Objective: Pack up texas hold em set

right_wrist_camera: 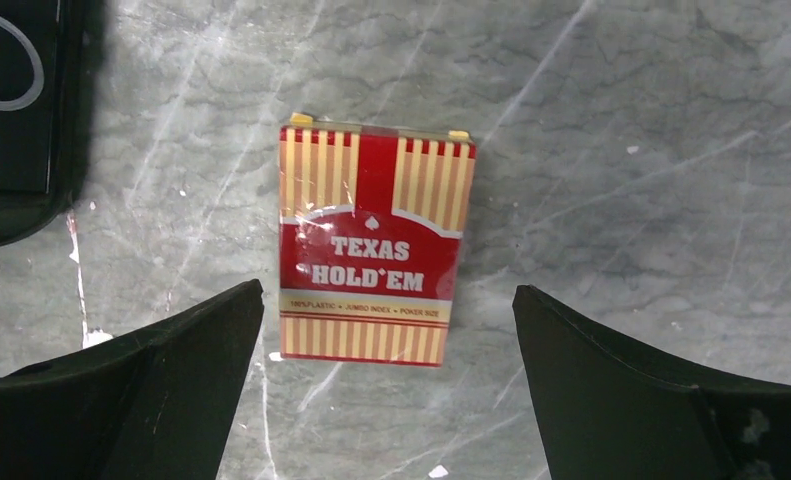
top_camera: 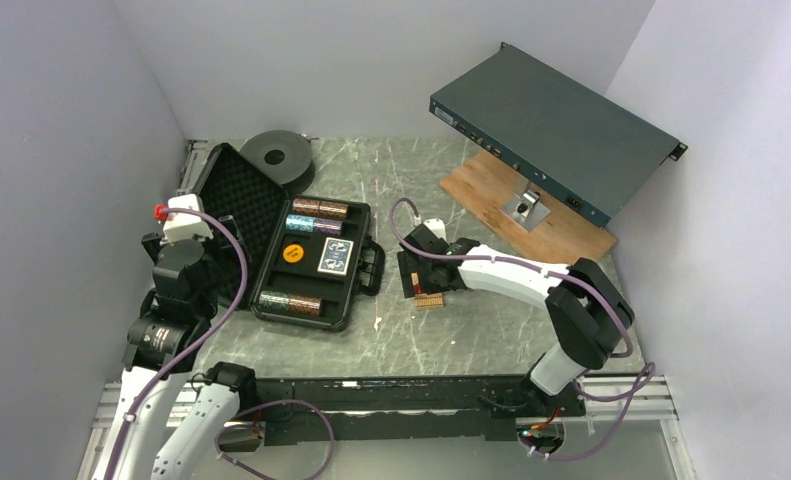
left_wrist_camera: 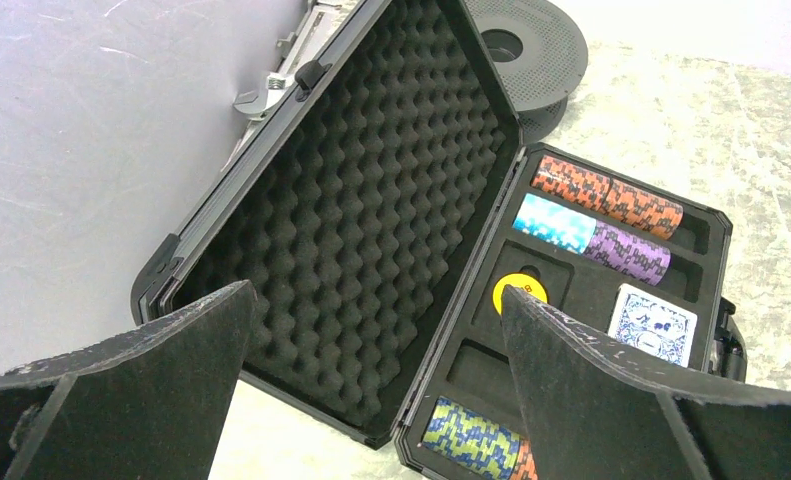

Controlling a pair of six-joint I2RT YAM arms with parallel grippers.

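The black briefcase [top_camera: 356, 300] lies open on the table at the left, its foam-lined lid [left_wrist_camera: 371, 200] raised toward the left wall. In its tray are chip stacks, orange-brown [left_wrist_camera: 606, 195], blue-purple [left_wrist_camera: 591, 235] and green-blue [left_wrist_camera: 471, 435], a yellow round button [left_wrist_camera: 519, 290] and a blue card deck [left_wrist_camera: 653, 322]. A red "Texas Hold'em" card deck [right_wrist_camera: 371, 245] lies flat on the table right of the case. My right gripper [right_wrist_camera: 388, 288] is open just above it, one finger on each side, not touching. My left gripper [left_wrist_camera: 376, 292] is open and empty above the case's left side.
A black round spool [top_camera: 277, 153] lies behind the case. A large dark-grey metal box [top_camera: 551, 125] rests tilted on a wooden board [top_camera: 561, 235] at the back right. The case handle [right_wrist_camera: 11, 110] is just left of the red deck. Walls close in on both sides.
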